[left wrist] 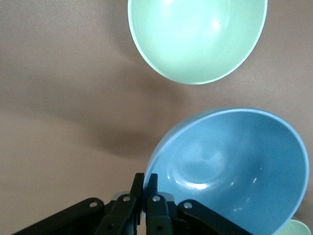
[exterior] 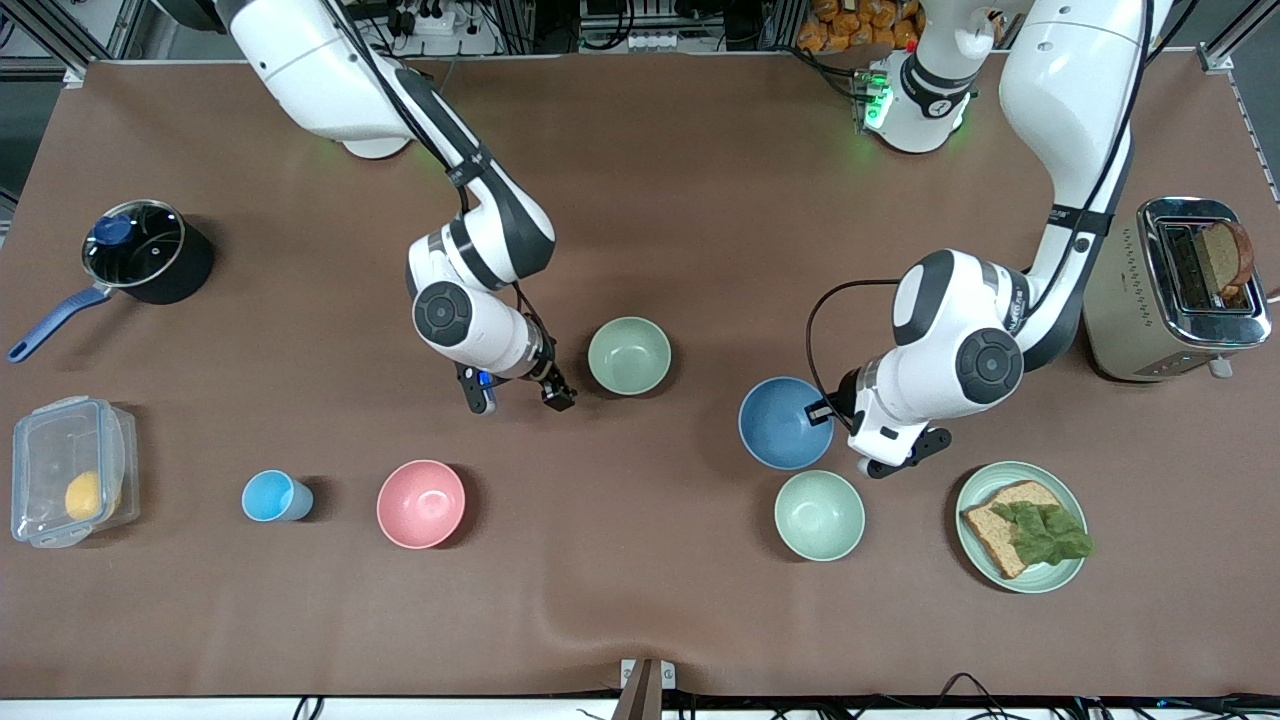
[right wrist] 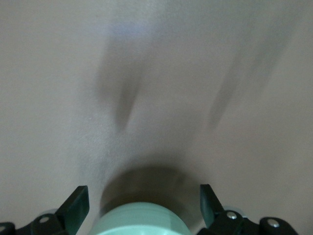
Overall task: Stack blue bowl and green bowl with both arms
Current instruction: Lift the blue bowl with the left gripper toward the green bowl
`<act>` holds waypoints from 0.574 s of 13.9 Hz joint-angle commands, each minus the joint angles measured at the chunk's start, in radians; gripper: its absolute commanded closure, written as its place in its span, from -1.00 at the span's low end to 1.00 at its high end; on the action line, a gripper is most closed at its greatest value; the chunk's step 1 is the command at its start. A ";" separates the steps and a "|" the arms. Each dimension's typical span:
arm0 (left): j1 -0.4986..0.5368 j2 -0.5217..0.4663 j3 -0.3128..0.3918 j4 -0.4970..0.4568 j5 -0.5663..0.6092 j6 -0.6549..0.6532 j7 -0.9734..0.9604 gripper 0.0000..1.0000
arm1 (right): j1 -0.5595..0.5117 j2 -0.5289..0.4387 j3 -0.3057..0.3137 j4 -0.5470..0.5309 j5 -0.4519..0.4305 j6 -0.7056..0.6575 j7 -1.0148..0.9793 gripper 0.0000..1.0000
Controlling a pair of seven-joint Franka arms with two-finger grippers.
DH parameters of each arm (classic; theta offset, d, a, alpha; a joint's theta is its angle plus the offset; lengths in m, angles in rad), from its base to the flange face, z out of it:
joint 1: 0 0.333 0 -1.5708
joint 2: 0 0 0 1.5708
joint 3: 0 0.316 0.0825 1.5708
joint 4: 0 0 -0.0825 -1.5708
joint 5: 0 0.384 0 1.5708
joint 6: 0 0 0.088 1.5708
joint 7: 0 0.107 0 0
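Blue bowl [exterior: 783,420] sits tilted, its rim pinched between the closed fingers of the left gripper [left wrist: 145,188], just beside a paler mint-green bowl [exterior: 819,515]. Sage-green bowl [exterior: 629,355] rests on the table right beside the right gripper [exterior: 520,398], whose fingers stand spread wide, holding nothing.

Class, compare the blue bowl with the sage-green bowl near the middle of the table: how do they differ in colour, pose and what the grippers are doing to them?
Colour: the blue bowl is medium blue; the sage-green bowl is dull green.
Grip: the left gripper is shut on the blue bowl's rim; the open right gripper sits beside the sage-green bowl, holding nothing.
Pose: in the left wrist view the blue bowl looks tilted; the sage-green bowl sits flat.
Shared: both are round, empty and look alike in size.
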 commanded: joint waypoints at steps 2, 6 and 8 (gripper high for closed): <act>-0.006 -0.016 -0.025 -0.005 -0.010 -0.008 -0.032 1.00 | 0.004 0.026 0.006 0.002 0.032 0.045 0.066 -1.00; -0.049 -0.012 -0.054 0.001 -0.016 0.006 -0.104 1.00 | 0.031 0.045 0.008 0.001 0.038 0.086 0.112 -1.00; -0.085 -0.006 -0.057 0.015 -0.016 0.008 -0.158 1.00 | 0.044 0.048 0.006 0.001 0.037 0.085 0.113 -1.00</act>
